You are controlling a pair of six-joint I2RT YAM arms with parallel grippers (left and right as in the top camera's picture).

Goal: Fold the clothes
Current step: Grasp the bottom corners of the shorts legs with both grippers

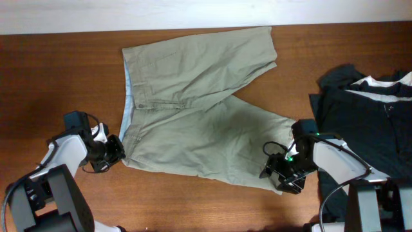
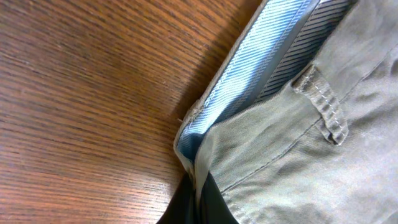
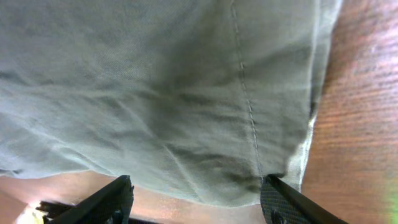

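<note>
The khaki shorts [image 1: 193,103] lie spread flat on the wooden table, waistband to the left, legs to the right. My left gripper [image 1: 116,149] is shut on the near corner of the waistband; in the left wrist view the black fingers [image 2: 200,199] pinch the fabric edge beside the pale blue lining [image 2: 249,68] and a belt loop [image 2: 326,106]. My right gripper [image 1: 278,175] is open at the hem corner of the near leg. In the right wrist view its fingers [image 3: 196,202] straddle the hem of the shorts [image 3: 174,93], which lies between them.
A black garment with white collar trim [image 1: 367,109] lies at the right, close behind my right arm. The table's far edge meets a white wall above the shorts. Bare wood [image 1: 51,77] lies left of the waistband and along the front edge.
</note>
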